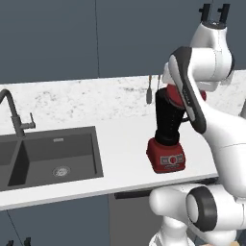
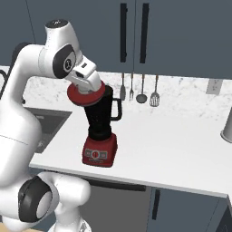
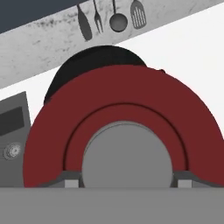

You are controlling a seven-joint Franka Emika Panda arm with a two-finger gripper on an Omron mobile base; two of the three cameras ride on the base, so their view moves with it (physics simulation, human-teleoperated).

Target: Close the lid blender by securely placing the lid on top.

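The blender (image 2: 100, 118) stands on the white counter, a black tapered jar (image 1: 168, 117) with a side handle on a red base (image 1: 166, 156). The red lid (image 2: 85, 96) hangs tilted at the jar's top, over the rim on the side toward me. In the hand view the lid (image 3: 122, 105) has the jar's dark rim (image 3: 94, 59) showing behind it. My gripper (image 3: 127, 180) is shut on the lid, with a fingertip on each side of the grey centre knob (image 3: 127, 153). In the left base view my own arm hides most of the lid (image 1: 175, 99).
A dark sink (image 1: 53, 153) with a faucet (image 1: 14, 115) lies left of the blender. Several utensils (image 2: 140, 88) hang on the back wall behind it. A metal vessel (image 2: 227, 121) stands at the counter's far right. The counter's front edge (image 2: 149, 183) runs close to the blender base.
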